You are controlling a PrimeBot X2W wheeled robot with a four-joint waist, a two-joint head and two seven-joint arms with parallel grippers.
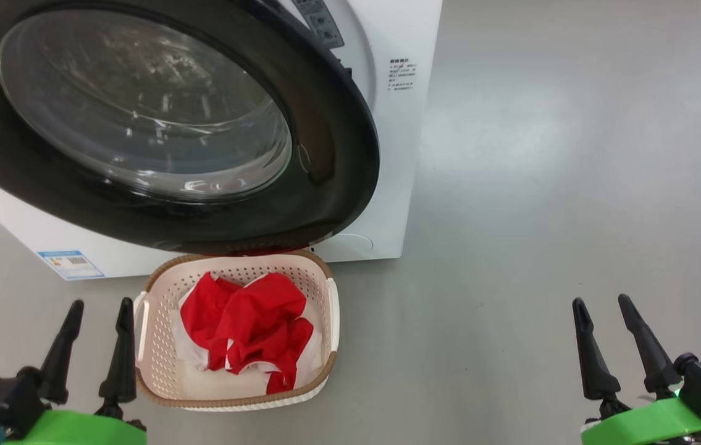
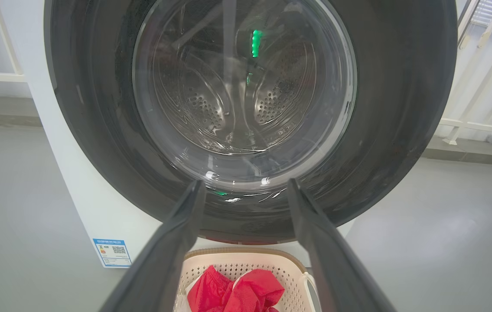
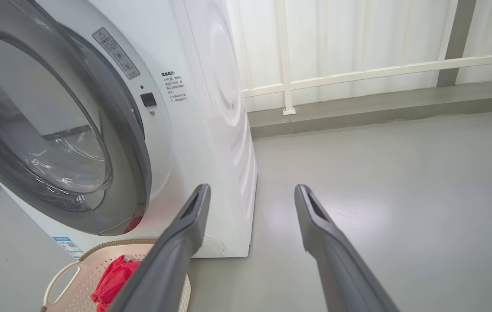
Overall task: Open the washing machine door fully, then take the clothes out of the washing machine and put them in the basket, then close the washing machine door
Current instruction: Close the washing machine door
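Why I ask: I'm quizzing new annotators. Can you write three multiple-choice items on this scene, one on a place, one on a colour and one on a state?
1. Where does the basket stand?
A) on the floor before the washing machine, below its door
B) on top of the machine
C) on a shelf

2. What colour are the clothes in it?
A) blue
B) red with white
C) green

3. How do the left gripper's jaws stand?
A) shut on a garment
B) open, holding nothing
C) shut on a basket handle

Answers:
1 A: the head view shows it on the floor under the door's black rim.
2 B: red fabric with white trim lies in it.
3 B: the jaws stand apart with nothing between them.
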